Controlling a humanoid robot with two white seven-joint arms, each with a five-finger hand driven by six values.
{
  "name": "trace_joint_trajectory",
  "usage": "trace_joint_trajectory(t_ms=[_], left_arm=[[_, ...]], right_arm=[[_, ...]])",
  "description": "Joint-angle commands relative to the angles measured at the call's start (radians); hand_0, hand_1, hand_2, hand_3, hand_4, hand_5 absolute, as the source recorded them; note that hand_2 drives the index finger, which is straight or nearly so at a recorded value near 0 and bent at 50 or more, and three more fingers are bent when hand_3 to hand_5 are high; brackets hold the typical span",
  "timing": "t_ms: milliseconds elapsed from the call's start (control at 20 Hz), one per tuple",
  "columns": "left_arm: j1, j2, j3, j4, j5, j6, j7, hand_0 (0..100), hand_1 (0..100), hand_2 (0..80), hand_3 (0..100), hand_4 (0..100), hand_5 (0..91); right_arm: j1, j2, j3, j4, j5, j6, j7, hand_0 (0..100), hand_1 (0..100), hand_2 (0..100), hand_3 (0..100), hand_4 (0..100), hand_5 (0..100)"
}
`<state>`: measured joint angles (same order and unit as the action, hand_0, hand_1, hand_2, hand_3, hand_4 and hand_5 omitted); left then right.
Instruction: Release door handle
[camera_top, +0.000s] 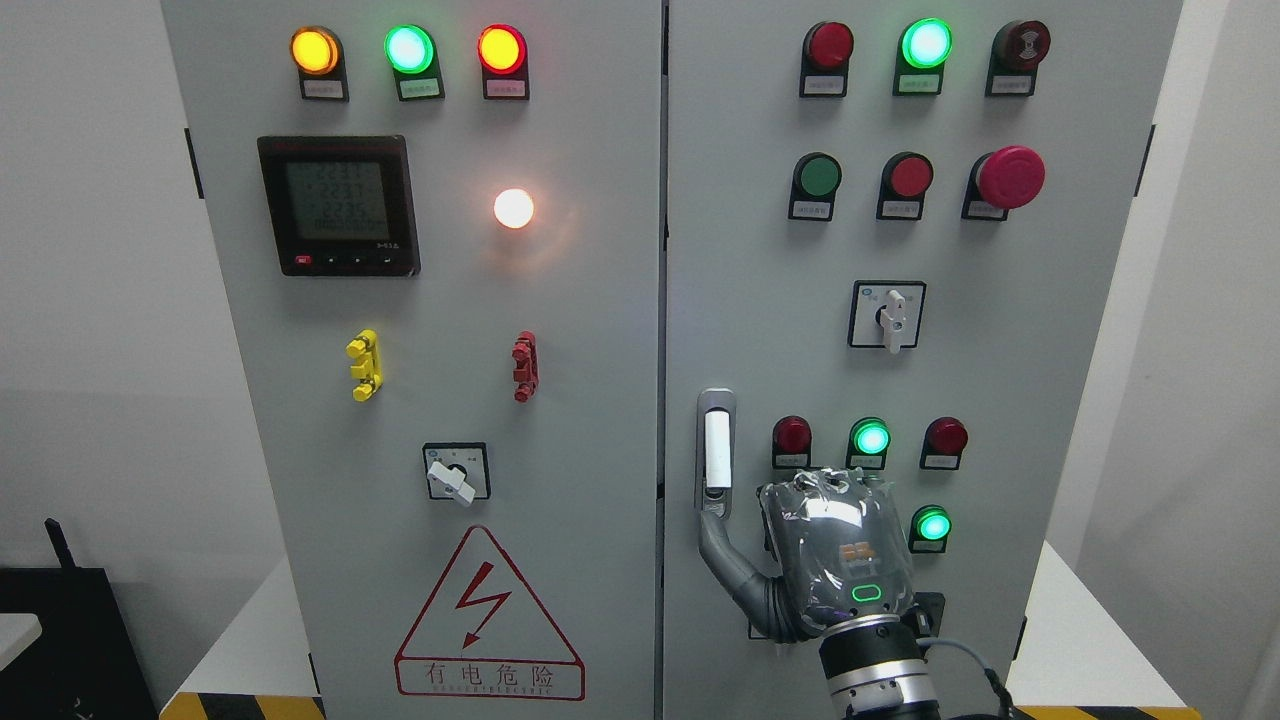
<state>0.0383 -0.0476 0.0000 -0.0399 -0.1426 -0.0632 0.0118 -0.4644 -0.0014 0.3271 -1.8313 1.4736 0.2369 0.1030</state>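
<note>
Right robot hand (835, 560) at 5 o'clock, thumb touching the handle (715, 450), nothing grasped; next, press the handle's lower end.

Right hand (835, 555) raised from bottom edge, back toward camera, plastic-wrapped; thumb (725, 560) extended up-left, other fingers hidden. Left arm not visible.

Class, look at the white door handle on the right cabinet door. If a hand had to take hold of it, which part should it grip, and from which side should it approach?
Grip the door handle at its white upright bar, straight on from the front. The bar is narrow, vertical and set in a metal recess, so fingers likely close best across its width. The right hand sits just below and right of it, one finger reaching up to the recess's lower end.
</note>
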Motion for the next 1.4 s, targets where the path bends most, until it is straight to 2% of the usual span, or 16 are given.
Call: trace_joint_trajectory(t_ms=[0,1352], left_arm=[[0.0,0.0,-0.025,0.0,0.001,0.002,0.001,12,39,0.0,0,0,0.0],[0.0,0.0,-0.025,0.0,0.0,0.0,0.001,12,39,0.0,0,0,0.0]], right_arm=[[-0.005,0.021,0.001,0.004,0.001,0.004,0.006,39,0,100,100,91,95],[-0.026,0.041,0.004,0.029,0.001,0.018,0.007,39,0,100,100,91,95]])
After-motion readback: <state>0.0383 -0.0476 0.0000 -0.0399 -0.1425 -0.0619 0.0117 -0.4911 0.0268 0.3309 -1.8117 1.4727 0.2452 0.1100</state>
